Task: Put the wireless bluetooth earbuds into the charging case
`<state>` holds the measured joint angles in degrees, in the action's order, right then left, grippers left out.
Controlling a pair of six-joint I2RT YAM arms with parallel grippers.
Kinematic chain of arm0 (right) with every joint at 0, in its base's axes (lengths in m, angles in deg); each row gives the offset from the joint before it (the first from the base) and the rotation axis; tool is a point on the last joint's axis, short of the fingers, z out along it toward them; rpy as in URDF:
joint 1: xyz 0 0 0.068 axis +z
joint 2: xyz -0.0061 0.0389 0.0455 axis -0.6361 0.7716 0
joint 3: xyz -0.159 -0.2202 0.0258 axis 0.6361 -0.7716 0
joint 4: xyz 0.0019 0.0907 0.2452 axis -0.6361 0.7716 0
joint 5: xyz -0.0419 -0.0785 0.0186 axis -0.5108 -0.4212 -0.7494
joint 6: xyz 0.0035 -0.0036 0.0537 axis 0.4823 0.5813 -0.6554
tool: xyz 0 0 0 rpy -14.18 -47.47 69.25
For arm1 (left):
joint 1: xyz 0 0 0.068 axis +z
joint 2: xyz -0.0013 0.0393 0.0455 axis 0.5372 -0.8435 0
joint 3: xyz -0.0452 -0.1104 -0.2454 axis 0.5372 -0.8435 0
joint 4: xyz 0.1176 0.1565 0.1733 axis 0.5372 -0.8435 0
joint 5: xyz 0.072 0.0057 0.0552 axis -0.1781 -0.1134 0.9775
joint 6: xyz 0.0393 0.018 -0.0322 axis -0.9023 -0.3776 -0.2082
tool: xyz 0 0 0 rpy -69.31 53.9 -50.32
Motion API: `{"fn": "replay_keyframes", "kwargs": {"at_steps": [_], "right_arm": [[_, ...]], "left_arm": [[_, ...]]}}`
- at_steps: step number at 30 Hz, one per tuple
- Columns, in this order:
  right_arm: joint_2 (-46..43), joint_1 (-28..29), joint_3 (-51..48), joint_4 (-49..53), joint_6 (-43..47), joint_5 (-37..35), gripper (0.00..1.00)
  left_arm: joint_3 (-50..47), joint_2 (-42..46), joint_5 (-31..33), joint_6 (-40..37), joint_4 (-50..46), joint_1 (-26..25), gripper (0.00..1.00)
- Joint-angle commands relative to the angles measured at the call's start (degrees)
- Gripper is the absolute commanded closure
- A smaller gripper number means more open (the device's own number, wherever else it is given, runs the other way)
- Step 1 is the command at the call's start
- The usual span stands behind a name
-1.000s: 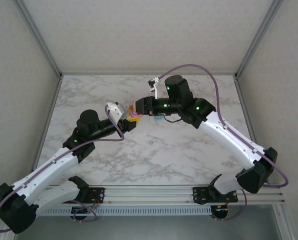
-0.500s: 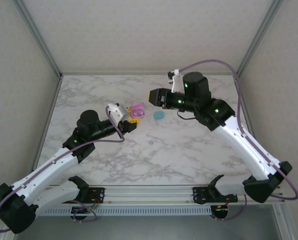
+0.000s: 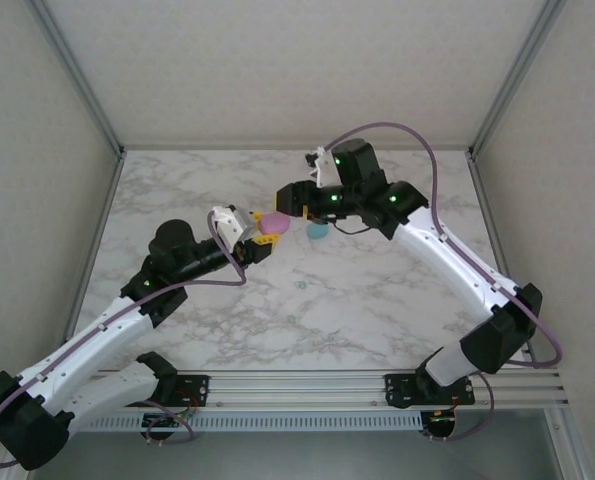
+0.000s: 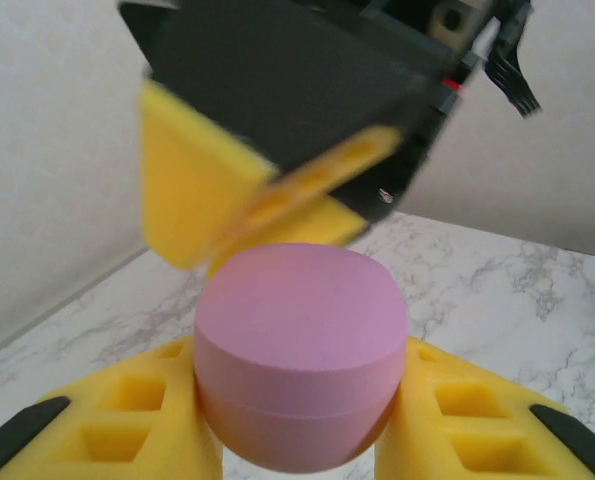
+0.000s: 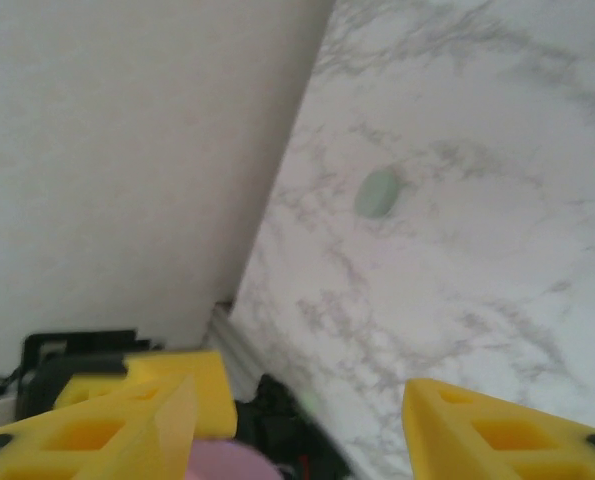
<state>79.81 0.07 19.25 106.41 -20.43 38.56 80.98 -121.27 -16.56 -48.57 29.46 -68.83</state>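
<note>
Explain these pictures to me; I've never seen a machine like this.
Two robot arms are bolted at the near edge of a marble table. One picture looks down from above and behind them. The other two come from small cameras on each wrist, so you see the yellow fingers up close. The left hand is closed on a pink case, whose lid is shut. The right hand, fingers apart and holding nothing, hovers close by that case. On the table lie a cyan case and a tiny mint bud, one of the earbuds meant to go into a case.
</note>
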Motion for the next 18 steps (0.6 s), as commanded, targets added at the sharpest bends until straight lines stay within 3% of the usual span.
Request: {"fn": "replay_keyframes", "kwargs": {"at_steps": [1,10,18], "right_arm": [[-3.6,-1.0,-6.0,-9.2,-6.3,9.6,0.41],[-5.9,-2.1,-15.0,-27.6,-17.2,20.8,0.40],[-7.1,-2.2,-18.3,-33.6,-20.4,24.2,0.43]], "left_arm": [[1.1,0.2,0.8,1.3,4.2,-0.6,0.81],[1.7,-0.7,0.1,3.0,6.2,-0.6,0.81],[1.8,-1.5,0.0,4.7,7.8,-0.6,0.80]]}}
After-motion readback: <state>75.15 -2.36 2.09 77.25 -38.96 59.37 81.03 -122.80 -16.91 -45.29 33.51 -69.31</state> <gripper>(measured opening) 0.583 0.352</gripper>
